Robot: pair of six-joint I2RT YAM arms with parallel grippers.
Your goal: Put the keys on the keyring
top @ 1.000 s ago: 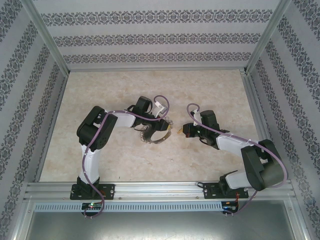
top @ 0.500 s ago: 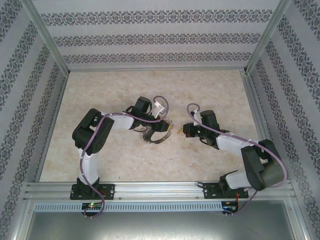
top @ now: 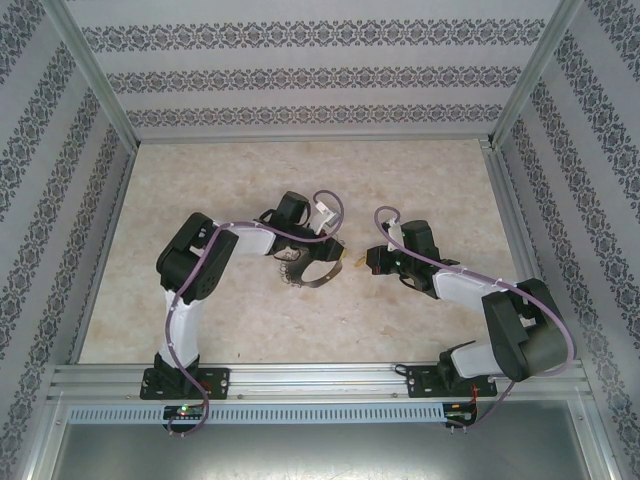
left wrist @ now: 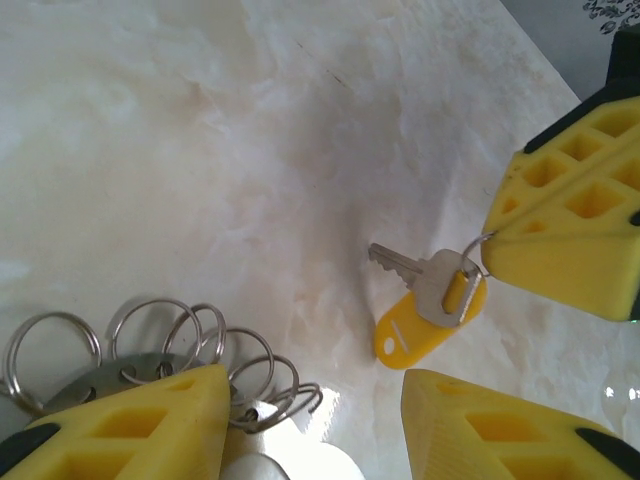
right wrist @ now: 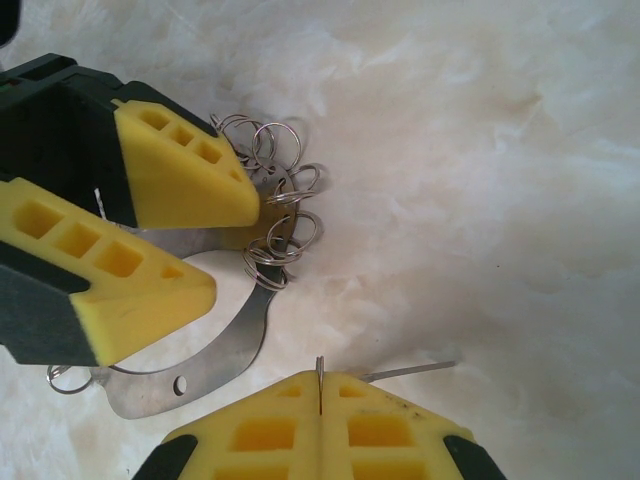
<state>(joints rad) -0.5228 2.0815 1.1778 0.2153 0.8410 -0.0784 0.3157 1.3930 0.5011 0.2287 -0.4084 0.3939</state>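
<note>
The key (left wrist: 432,283) has a silver blade and a yellow tag (left wrist: 410,335). It dangles just above the tabletop from a thin wire loop pinched in my right gripper (left wrist: 495,242), which is shut; the loop's edge shows between its pads (right wrist: 320,385). The keyring (right wrist: 235,350) is a flat grey hoop fringed with small split rings (left wrist: 150,340), lying left of the key (top: 350,258). My left gripper (left wrist: 312,400) is open and straddles the hoop's rim, its left finger (left wrist: 130,425) over the band. A short gap separates the key from the hoop (top: 305,272).
Pale marbled tabletop (top: 200,300) surrounds both grippers. Patterned walls and an aluminium frame (top: 300,375) enclose the table. The two grippers (top: 345,255) are nearly tip to tip at the centre.
The left arm's elbow swung out to the left and back, and its gripper edged slightly right over the keyring. The right arm and the key stayed put.
</note>
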